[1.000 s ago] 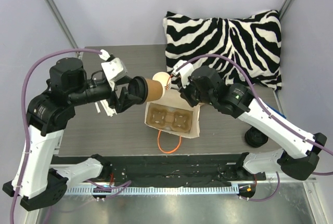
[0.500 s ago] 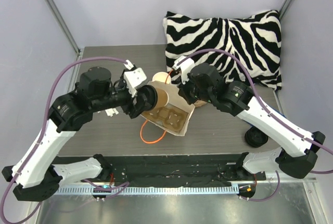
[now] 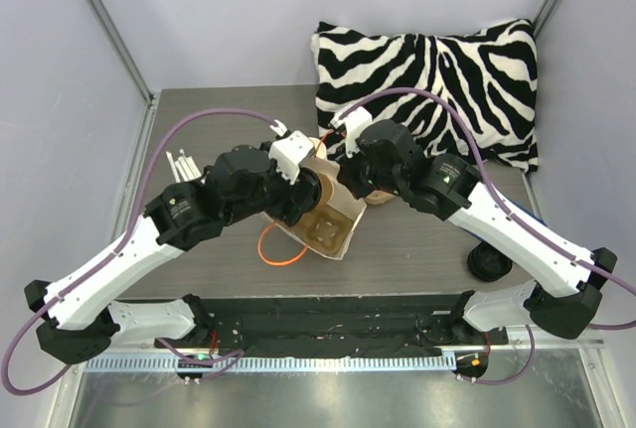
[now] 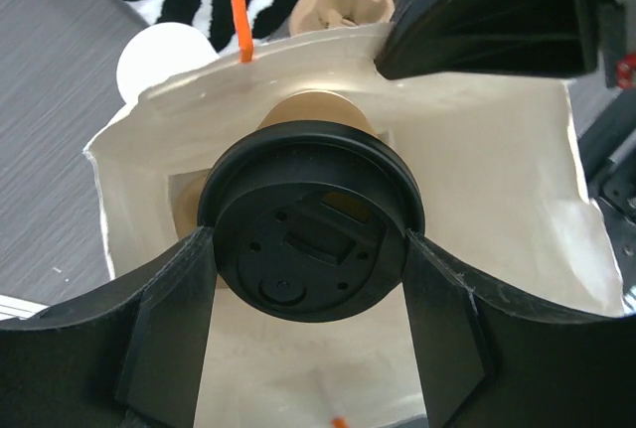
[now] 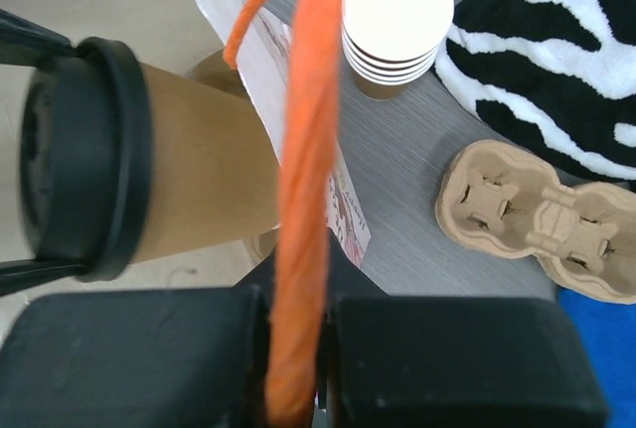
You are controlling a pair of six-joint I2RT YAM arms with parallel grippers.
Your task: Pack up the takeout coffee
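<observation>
Left wrist view: the left tool point(image 4: 308, 274) grips the coffee point(image 4: 308, 205) wide around its lid, inside the mouth of the bag point(image 4: 507, 180), whose orange handle point(image 5: 308, 150) the right tool point(image 5: 296, 349) pinches tight, so drive it in centred and release only once seated.

Robotics laboratory test cell. Evidence: two white-and-black robot arms point(image 3: 109, 269) bolted to a black mounting rail point(image 3: 328, 311) at 6 o'clock, trailing purple cables point(image 3: 214, 115). A grey wood-grain tabletop point(image 3: 417, 249) is enclosed by plain pale walls point(image 3: 298, 21), with a slanted metal frame post point(image 3: 104, 21) at 11 o'clock.
</observation>
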